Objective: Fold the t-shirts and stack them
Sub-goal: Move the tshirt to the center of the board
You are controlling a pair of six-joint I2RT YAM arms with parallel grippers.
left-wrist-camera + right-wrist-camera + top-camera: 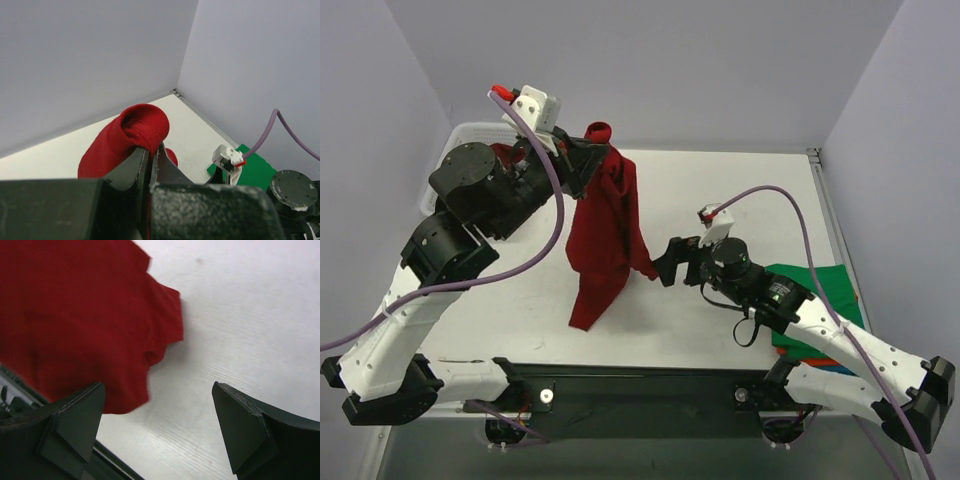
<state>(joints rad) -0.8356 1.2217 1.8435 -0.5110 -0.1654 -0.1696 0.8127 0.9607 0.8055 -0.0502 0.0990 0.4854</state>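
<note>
A deep red t-shirt (607, 225) hangs from my left gripper (590, 150), which is shut on its top edge high above the table; the cloth bulges over the jaws (140, 127). Its lower end drapes onto the table at the front. My right gripper (665, 262) is open, well above the table just right of the shirt's sleeve (162, 325), with bare table between its fingers (240, 425). A stack of folded t-shirts, green on top (820, 300), lies at the right under the right arm, with orange and blue edges showing below.
A white lattice basket (470, 135) with more red cloth stands at the back left behind the left arm. Grey walls close in on three sides. A dark rail (640, 375) runs along the table's near edge.
</note>
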